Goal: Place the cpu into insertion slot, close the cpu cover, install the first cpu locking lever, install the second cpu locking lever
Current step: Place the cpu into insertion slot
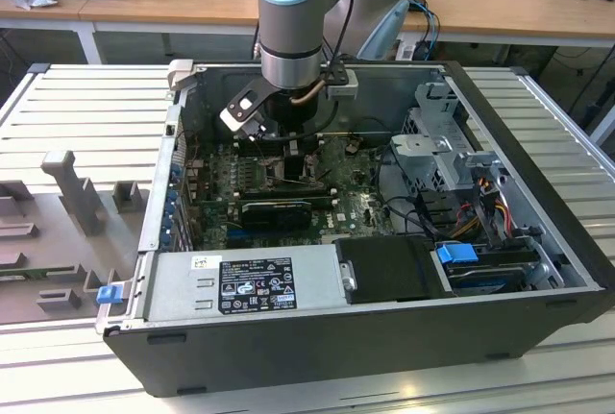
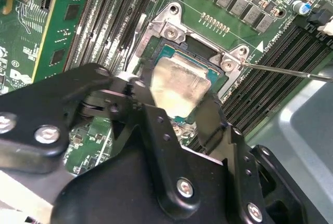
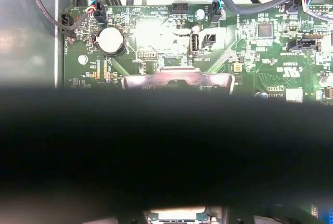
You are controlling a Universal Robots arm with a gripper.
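Observation:
In the second wrist view my gripper is shut on the cpu, a pale silver square chip with a green edge. One black finger presses each of two opposite sides. The chip hangs slightly tilted right over the insertion slot, whose dark rim and silver corner brackets show around it. Whether the chip touches the slot I cannot tell. A thin metal locking lever sticks out free beside the slot. In the first wrist view the silver cpu cover stands raised. In the exterior view the gripper is low inside the case.
The green motherboard lies in an open black computer case. A long black card sits in front of the gripper. Memory slots flank the socket. A drive cage and cables fill the exterior view's right.

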